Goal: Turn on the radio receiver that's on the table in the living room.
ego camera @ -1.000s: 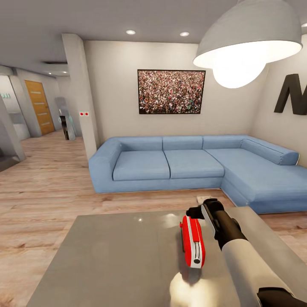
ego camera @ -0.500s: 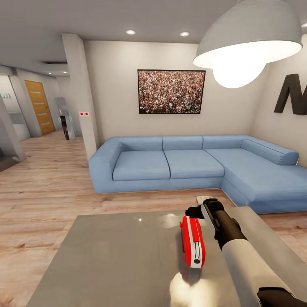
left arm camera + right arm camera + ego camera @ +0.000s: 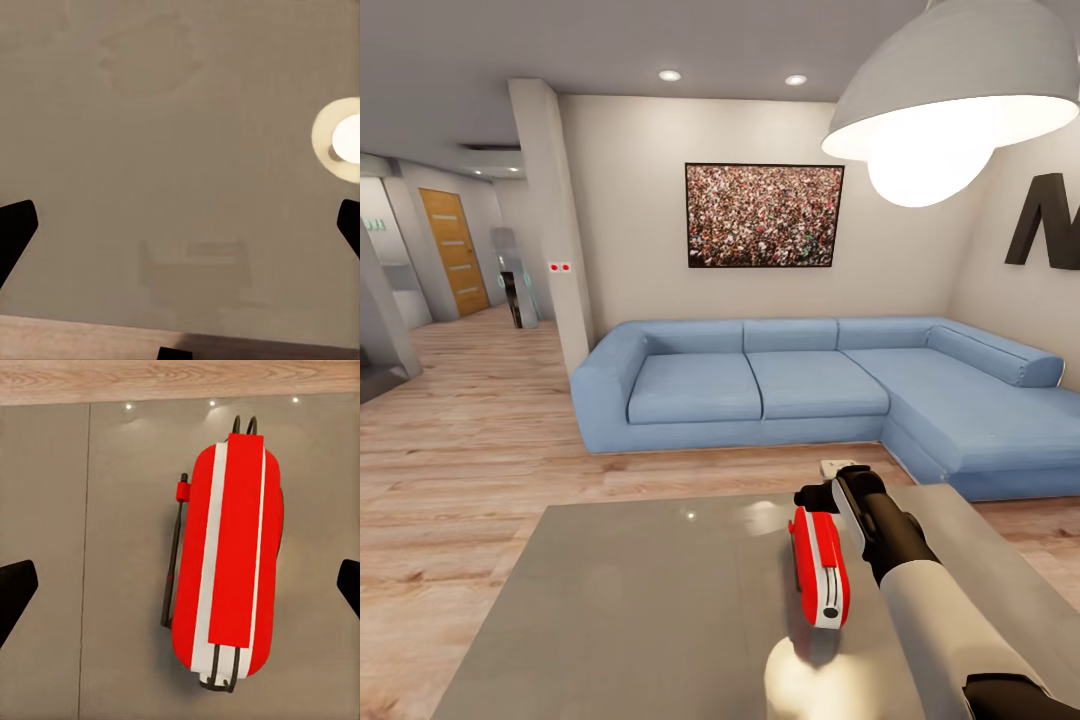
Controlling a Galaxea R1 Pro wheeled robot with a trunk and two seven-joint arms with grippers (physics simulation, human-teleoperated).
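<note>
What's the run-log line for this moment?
right gripper open, above radio receiver, no contact | radio receiver flat on table | left gripper open over bare tabletop | sofa beyond

One radio receiver (image 3: 818, 567), one table (image 3: 630, 600), one sofa (image 3: 810, 390), one pendant lamp (image 3: 950, 90), one framed photo (image 3: 764, 215).

The counter (image 3: 630, 600) lies bare and open across its whole left half, with the radio receiver (image 3: 819, 567) the only thing standing on it, toward the right. The right claw (image 3: 822, 493) hangs just above the receiver's far end, its 2 fingers spread wide. The blue sofa (image 3: 810, 385) sits beyond the counter's far edge, with bare floor between them.
</note>
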